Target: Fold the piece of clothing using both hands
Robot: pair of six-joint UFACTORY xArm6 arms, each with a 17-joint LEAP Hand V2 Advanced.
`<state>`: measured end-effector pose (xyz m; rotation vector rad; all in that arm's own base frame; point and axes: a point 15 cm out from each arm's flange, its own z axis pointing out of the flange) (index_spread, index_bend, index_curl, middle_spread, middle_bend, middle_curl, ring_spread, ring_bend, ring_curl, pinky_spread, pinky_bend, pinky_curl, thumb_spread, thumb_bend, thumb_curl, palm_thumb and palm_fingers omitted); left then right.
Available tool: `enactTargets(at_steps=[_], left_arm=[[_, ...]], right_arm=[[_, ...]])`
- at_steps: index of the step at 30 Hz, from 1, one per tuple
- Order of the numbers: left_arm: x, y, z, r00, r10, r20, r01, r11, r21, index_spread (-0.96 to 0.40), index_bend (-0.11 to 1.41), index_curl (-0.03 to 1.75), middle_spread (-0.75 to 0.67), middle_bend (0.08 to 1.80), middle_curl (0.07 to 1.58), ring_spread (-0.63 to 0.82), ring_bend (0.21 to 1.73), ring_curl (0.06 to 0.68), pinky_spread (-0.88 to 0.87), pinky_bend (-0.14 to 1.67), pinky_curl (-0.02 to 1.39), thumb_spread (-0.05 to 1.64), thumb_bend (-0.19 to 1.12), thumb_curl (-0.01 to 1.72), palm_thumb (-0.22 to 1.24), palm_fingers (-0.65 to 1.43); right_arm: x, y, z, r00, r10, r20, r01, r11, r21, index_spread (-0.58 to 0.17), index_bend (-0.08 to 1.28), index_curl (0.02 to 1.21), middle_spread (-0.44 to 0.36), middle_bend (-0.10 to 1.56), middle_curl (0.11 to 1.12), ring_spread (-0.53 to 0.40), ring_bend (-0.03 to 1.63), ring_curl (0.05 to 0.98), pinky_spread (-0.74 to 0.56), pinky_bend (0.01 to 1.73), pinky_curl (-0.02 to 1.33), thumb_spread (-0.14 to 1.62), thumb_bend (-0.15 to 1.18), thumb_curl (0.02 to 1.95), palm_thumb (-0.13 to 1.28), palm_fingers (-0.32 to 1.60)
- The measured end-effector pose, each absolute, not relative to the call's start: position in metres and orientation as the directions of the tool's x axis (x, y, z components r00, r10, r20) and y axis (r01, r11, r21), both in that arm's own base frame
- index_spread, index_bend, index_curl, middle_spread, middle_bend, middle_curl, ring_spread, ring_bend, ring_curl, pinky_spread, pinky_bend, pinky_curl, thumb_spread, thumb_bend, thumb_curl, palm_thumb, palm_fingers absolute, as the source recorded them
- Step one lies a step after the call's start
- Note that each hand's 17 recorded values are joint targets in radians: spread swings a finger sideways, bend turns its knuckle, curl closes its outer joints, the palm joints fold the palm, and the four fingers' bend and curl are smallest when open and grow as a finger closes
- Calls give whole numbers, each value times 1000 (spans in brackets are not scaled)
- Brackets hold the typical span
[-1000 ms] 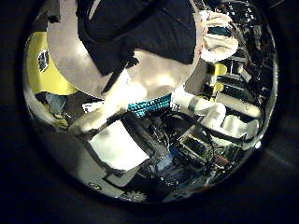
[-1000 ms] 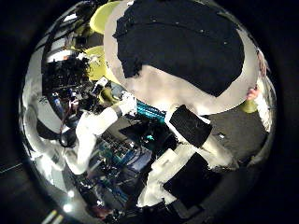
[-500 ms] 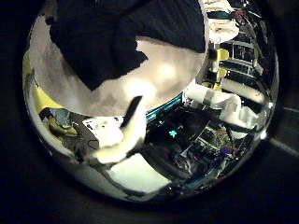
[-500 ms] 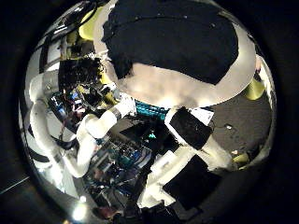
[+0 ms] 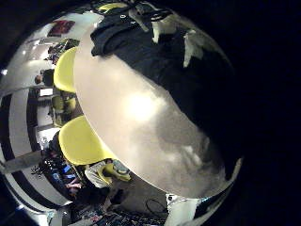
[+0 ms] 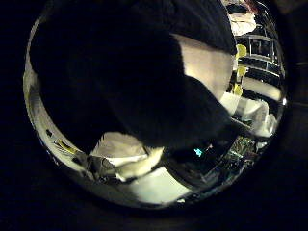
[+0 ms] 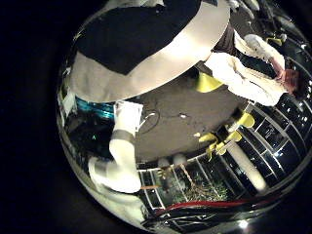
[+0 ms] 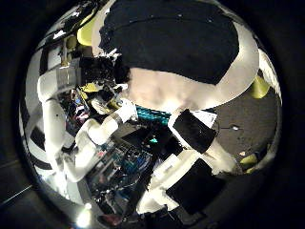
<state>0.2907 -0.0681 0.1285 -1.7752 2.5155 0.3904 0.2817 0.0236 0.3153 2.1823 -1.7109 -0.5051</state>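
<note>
The dark piece of clothing [image 8: 176, 38] lies spread flat on the pale table [image 8: 181, 91]. In the right thumb side palm view my left hand [image 8: 95, 72] is at the garment's edge. The cloth [image 6: 115, 87] fills most of the left thumb side palm view, close under that palm. In the left little finger side palm view my left hand's fingers [image 5: 186, 47] reach out straight over the garment [image 5: 141, 52]. My right hand [image 8: 195, 129] hangs well away from the table with relaxed fingers and holds nothing. The right little finger side palm view shows the garment [image 7: 146, 39] from a distance.
A broad bare part of the table [image 5: 141, 113] lies beside the garment. Chairs [image 5: 80, 141] stand along the table's edge. A floor area [image 7: 185, 107] lies beyond the table below my right hand.
My left hand has moved down to the garment, which now fills its thumb side view. In the right thumb side view the left hand has reached the cloth's edge. My right hand has barely moved.
</note>
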Motion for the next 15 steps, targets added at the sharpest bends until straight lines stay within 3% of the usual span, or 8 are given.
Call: enactTargets(at_steps=[2,4,5,8,10,15], left_arm=[[300,-71,130,-331,-925,-184,-939,304,159,-100,245,519,-104,688,611,-140,871,227,-55,420,426,919,44,343,348,903],[308,-72,133,-315,-932,-181,-947,294,132,-177,250,583,-197,776,711,-305,1037,313,-249,571,502,1007,104,361,504,1072],[312,-74,136,-310,-934,-177,-949,294,113,-196,255,593,-213,777,722,-329,1065,321,-289,627,517,1034,128,372,550,1138],[327,-79,154,-297,-940,-168,-955,296,32,-304,312,702,-311,846,824,-418,1217,409,-457,858,611,1084,167,428,678,1183],[332,-80,172,-292,-941,-168,-955,297,-5,-357,358,769,-357,872,860,-440,1265,438,-515,939,643,1091,157,452,696,1162],[338,-77,211,-294,-938,-181,-955,297,10,-468,420,922,-443,929,928,-458,1336,477,-590,1063,681,1094,121,502,723,1110]], right_arm=[[282,23,314,222,-972,-81,-857,-234,459,-331,164,291,-52,253,379,89,600,226,344,499,235,1279,-13,361,639,264],[279,22,311,220,-972,-85,-852,-234,468,-331,164,292,-56,253,380,88,600,226,344,499,235,1279,-13,361,639,264],[278,21,307,220,-972,-87,-850,-234,473,-331,162,291,-57,254,379,87,602,227,340,501,234,1279,-13,361,639,267],[278,20,292,222,-971,-89,-851,-237,469,-325,149,285,-107,258,380,60,630,234,316,514,236,1279,-13,361,639,292],[276,21,280,223,-970,-93,-849,-240,470,-307,148,280,-157,261,380,29,664,243,280,527,236,1262,-19,360,625,310],[266,24,250,221,-970,-101,-837,-242,491,-276,160,282,-194,275,385,-10,688,254,228,545,236,1235,-24,357,599,319]])
